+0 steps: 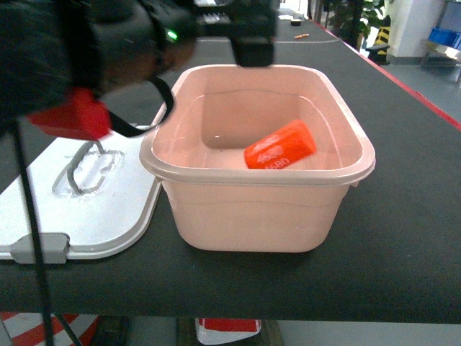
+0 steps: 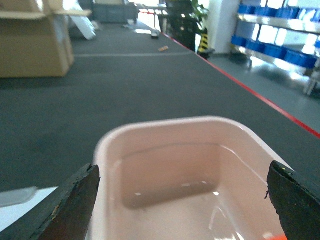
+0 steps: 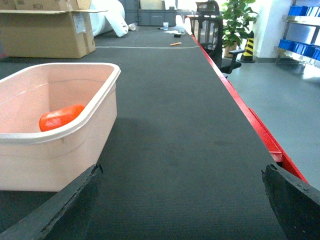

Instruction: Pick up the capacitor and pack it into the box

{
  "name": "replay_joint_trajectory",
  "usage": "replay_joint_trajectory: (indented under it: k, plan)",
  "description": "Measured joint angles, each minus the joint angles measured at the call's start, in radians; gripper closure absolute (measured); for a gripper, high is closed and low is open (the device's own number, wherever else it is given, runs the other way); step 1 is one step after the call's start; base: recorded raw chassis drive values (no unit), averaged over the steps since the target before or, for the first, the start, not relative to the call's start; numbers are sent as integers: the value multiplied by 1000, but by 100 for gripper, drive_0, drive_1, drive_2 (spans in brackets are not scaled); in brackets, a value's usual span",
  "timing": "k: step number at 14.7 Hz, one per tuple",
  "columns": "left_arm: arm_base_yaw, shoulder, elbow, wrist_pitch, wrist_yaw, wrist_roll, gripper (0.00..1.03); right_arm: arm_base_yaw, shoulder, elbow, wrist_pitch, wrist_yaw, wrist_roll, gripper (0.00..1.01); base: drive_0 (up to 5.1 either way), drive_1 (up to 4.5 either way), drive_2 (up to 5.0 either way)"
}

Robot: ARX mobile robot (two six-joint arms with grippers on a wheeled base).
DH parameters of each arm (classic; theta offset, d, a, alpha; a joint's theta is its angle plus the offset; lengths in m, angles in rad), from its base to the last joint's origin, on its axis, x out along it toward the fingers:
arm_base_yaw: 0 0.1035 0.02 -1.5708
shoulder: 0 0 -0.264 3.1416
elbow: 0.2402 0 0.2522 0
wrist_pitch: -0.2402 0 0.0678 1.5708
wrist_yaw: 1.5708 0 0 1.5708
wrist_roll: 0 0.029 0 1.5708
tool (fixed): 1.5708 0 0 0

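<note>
Pink tub: pale pink rectangular plastic box (image 1: 259, 209) w/ rounded corners & rolled rim, sitting lidless on dark grey table mat (image 1: 403, 216).
Capacitor: orange cylindrical capacitor (image 1: 280, 145) in mid-air, dropping into the box, toward the right half in head view; also showing in right wrist view (image 3: 61, 116).
Writing: white print on capacitor reading approx "680"; rest too blurred.
Lid: white flat plastic lid (image 1: 108, 209) w/ grey clasp & grey handle lying on mat, touching box's left side.
L gripper: left gripper (image 2: 182, 200) hovering over the box, dark fingers (image 2: 75, 200) spread wide apart, nothing between them; arm blurring across top left of head view.
R gripper: right gripper (image 3: 182, 200) sitting low over mat right of box, fingers spread wide, holding nothing.
Background: brown cardboard carton (image 3: 47, 32) at far end of table; labels unreadable. Blue plastic bins (image 2: 280, 50) on shelving at right.
</note>
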Motion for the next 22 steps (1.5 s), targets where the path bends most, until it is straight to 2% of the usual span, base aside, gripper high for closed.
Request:
replay_joint_trajectory:
  k: [1, 2, 3, 4, 6, 9, 13, 17, 19, 22]
  plan:
    - [105, -100, -61, 24, 31, 10, 5, 0, 0, 0, 0, 0, 0, 3, 0, 0, 0]
    - [211, -159, -109, 61, 45, 38, 5, 0, 0, 0, 1, 0, 0, 3, 0, 0, 0]
    - [321, -161, -150, 97, 57, 68, 5, 0, 0, 0, 0, 0, 0, 3, 0, 0, 0]
    - [407, -111, -192, 135, 79, 92, 5, 0, 0, 0, 0, 0, 0, 3, 0, 0, 0]
    - [484, 31, -219, 171, 121, 114, 5, 0, 0, 0, 1, 0, 0, 3, 0, 0, 0]
    - [489, 196, -152, 216, 146, 113, 5, 0, 0, 0, 1, 0, 0, 3, 0, 0, 0]
    - [461, 421, -55, 249, 193, 105, 5, 0, 0, 0, 1, 0, 0, 3, 0, 0, 0]
    - [438, 528, -23, 271, 187, 74, 5, 0, 0, 0, 0, 0, 0, 3, 0, 0, 0]
    - [438, 541, -23, 294, 186, 73, 18, 0, 0, 0, 1, 0, 0, 3, 0, 0, 0]
    - [439, 556, -23, 317, 193, 83, 48, 0, 0, 0, 1, 0, 0, 3, 0, 0, 0]
